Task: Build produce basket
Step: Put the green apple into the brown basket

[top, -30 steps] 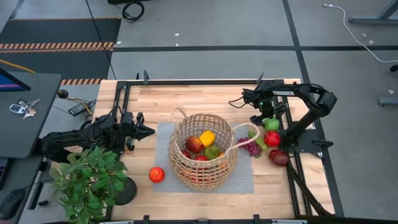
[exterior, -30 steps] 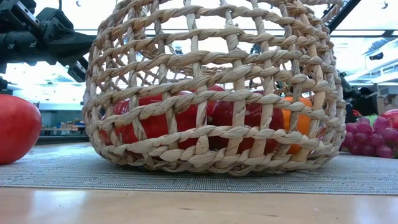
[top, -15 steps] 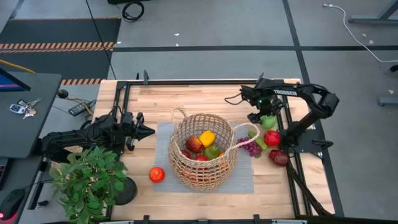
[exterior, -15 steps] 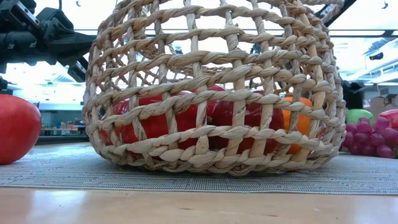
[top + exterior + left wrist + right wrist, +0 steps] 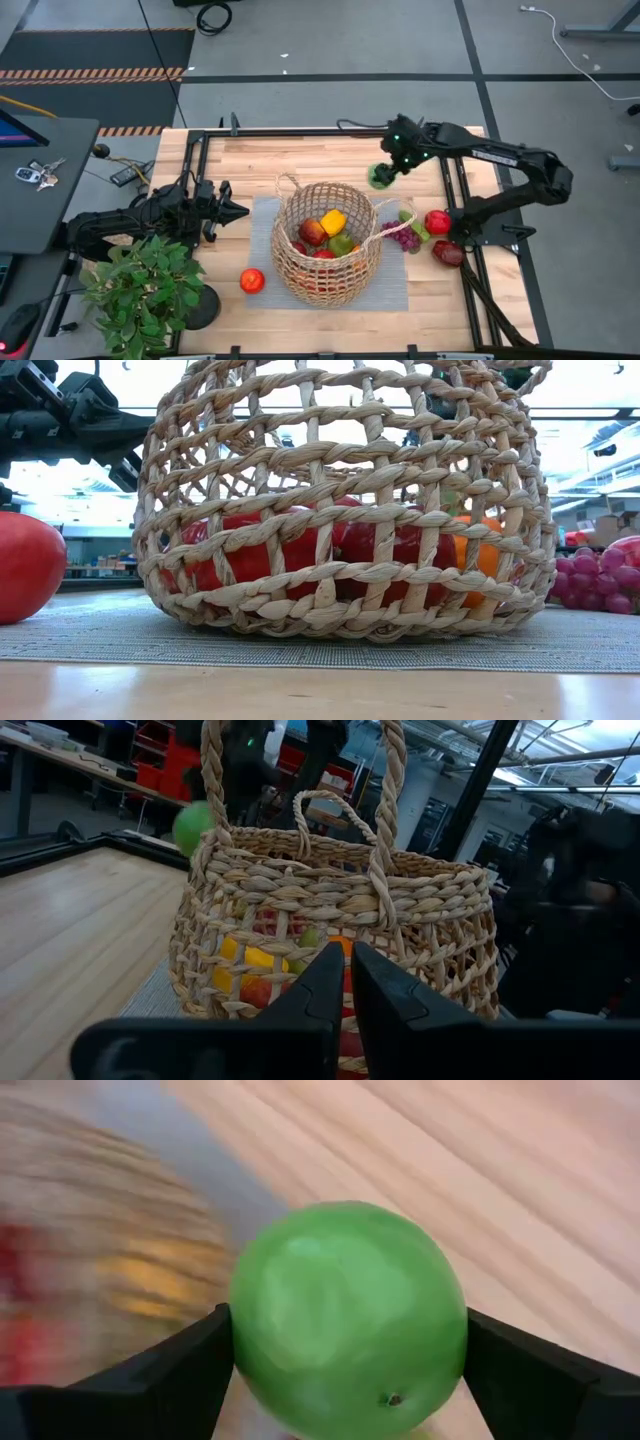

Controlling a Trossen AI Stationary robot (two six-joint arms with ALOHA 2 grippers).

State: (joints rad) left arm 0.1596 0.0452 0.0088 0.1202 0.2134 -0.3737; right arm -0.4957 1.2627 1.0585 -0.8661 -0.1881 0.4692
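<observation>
Right gripper (image 5: 382, 176): closed on a green apple (image 5: 381, 177), one dark finger seen on each side of it in the right wrist view; located right of centre in the upper half of the high view, raised off the table.
Green apple: round, so no long axis is to be noted; a small dimple is seen low on its near face in the right wrist view (image 5: 348, 1318).
Basket (image 5: 327, 241): upright on a grey mat (image 5: 262, 222) at the centre of the high view, mouth facing up, its two loop handles aligned from upper left to right.
Key relation: the basket mouth lies down and to the left of the held apple in the high view, near but not yet beneath it; the right arm is judged the nearer arm for this drop.
Basket contents: red, yellow, green and orange produce already inside.
Produce outside: purple grapes (image 5: 405, 237) and red fruits (image 5: 437, 222) right of the basket; one red apple (image 5: 252, 281) lower left of it.
Left gripper (image 5: 235, 211): fingers closed together, nothing held; waiting left of the basket, pointed toward it.
Potted plant (image 5: 145, 290): lower left, not involved.
</observation>
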